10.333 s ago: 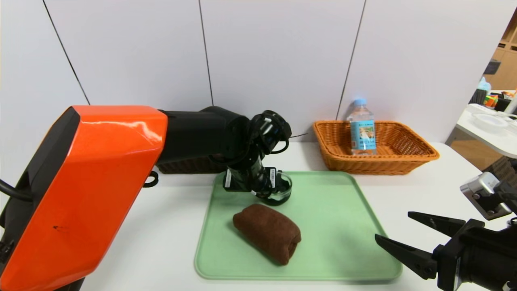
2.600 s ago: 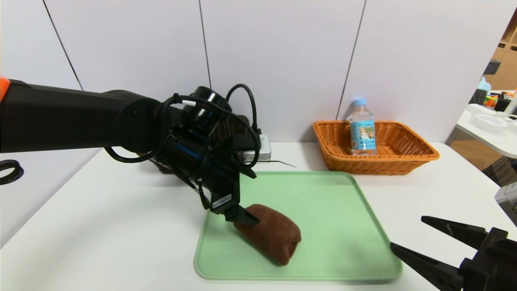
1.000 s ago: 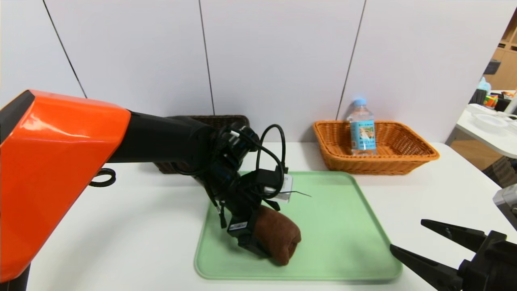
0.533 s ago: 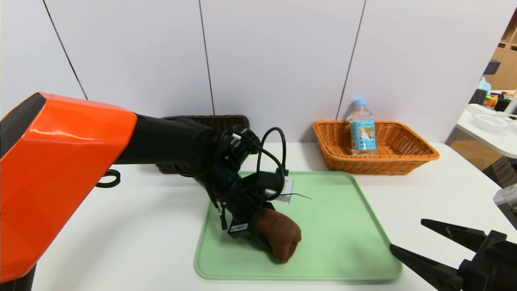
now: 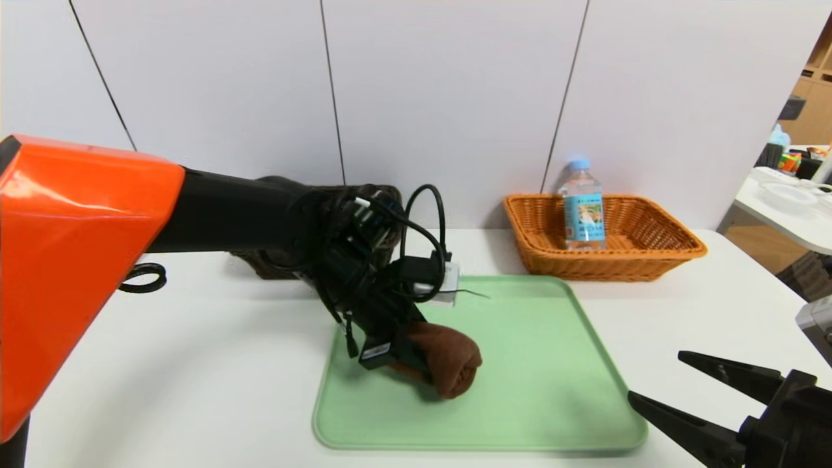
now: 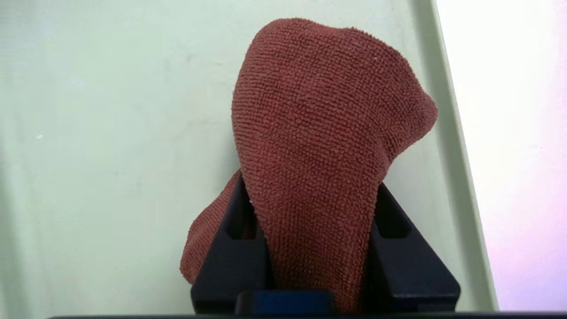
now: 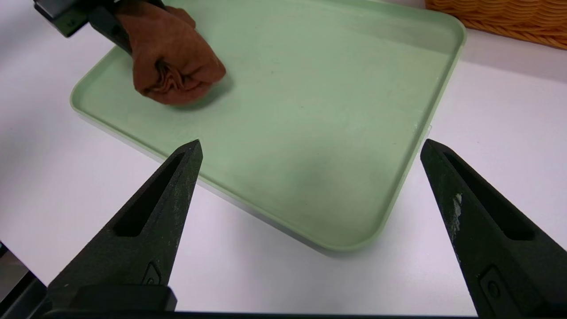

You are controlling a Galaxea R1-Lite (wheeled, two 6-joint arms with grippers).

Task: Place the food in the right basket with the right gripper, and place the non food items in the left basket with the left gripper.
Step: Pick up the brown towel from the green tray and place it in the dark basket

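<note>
My left gripper (image 5: pixel 416 363) is shut on a brown rolled towel (image 5: pixel 450 364), over the left half of the green tray (image 5: pixel 539 364). In the left wrist view the towel (image 6: pixel 319 110) bulges out from between the black fingers (image 6: pixel 230 248), squeezed narrow where they pinch it. Its free end droops close to the tray; I cannot tell whether it touches. The dark left basket (image 5: pixel 390 193) is mostly hidden behind the left arm. A water bottle (image 5: pixel 583 205) stands in the orange right basket (image 5: pixel 650 257). My right gripper (image 5: pixel 654 375) is open and empty, off the tray's front right corner.
The white table (image 5: pixel 195 364) carries the tray in the middle and both baskets along the back wall. The left arm's orange shell (image 5: pixel 71 273) fills the left of the head view. The tray's right half (image 7: pixel 319 88) is bare.
The left gripper has closed on the towel, squeezing it, and has raised it a little, back and to the left. The right arm has not moved.
</note>
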